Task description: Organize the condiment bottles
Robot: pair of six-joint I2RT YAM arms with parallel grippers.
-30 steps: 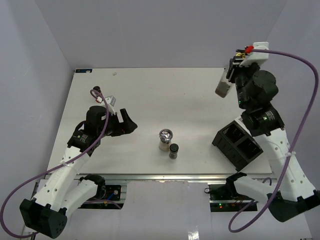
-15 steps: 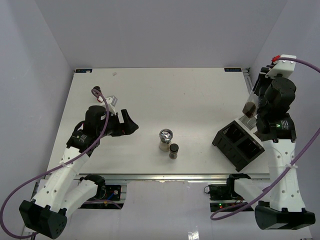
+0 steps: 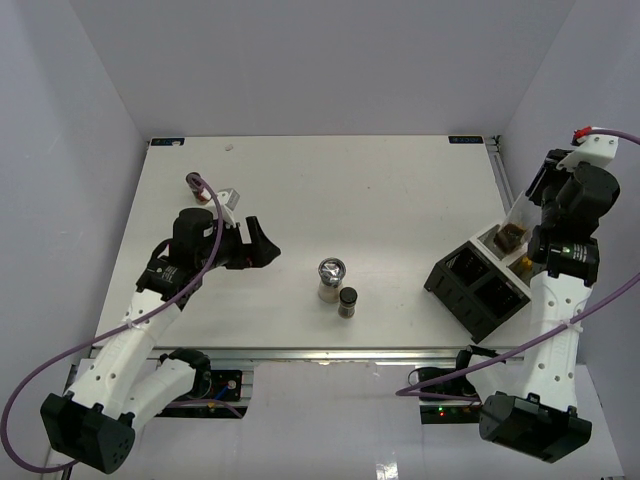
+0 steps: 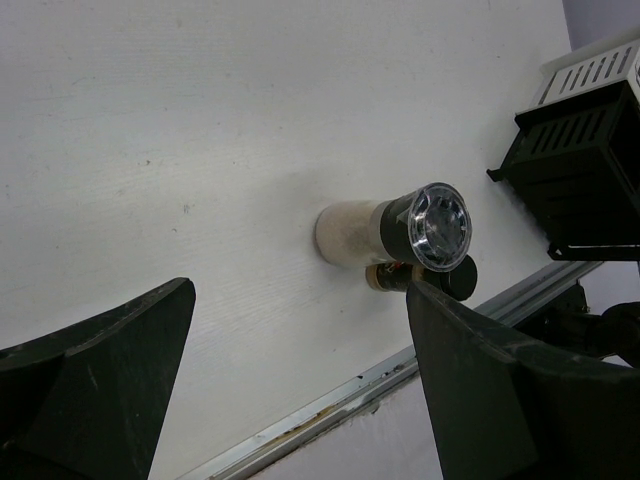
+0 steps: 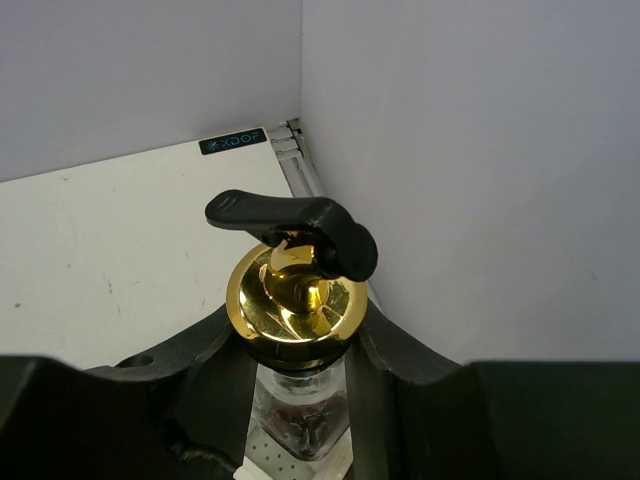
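Alignment over the rack is being judged here; the tall glass bottle (image 3: 512,236) is being pinched at its neck by the right pincer (image 3: 522,222), with the fingers (image 5: 215,350) pressed in from either side just below the gold spout (image 5: 296,296); its long axis is being held upright, running straight down from the pincer toward a white compartment (image 3: 494,240) adjoining the far side of the black rack (image 3: 478,292); whether the base is being seated or is hanging just above cannot be told, as it is being hidden by the arm; a straight descent along that axis is probably being called for, with any tilt likely being punished by the compartment wall.

Out on the worktop (image 3: 300,180) the chrome-topped shaker (image 3: 331,272) and a small dark jar (image 3: 348,301) are being left upright, just beside each other, between the two arms and well apart from the rack; the left pincer (image 3: 262,247) is being held spread and empty, well above the worktop, with the shaker lying ahead of it toward the robot's right; those two are being judged nearer to the left arm than to the right one.
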